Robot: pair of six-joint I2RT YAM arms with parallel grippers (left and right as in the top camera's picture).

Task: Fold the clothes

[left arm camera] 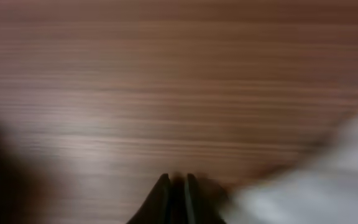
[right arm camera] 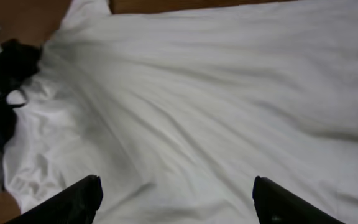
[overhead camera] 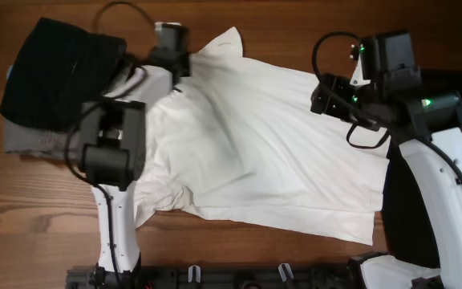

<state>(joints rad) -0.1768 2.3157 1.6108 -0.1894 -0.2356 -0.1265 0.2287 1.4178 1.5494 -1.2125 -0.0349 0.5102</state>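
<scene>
My left gripper [left arm camera: 178, 185] sat closed over the worktop [left arm camera: 166, 74], shirt [left arm camera: 319, 180] just right of it; my right gripper [right arm camera: 176, 200] gaped wide, empty, above the shirt.

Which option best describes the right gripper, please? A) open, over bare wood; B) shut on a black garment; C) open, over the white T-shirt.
C: the right wrist view shows the right gripper with its fingers wide apart and the white T-shirt spread beneath.
</scene>
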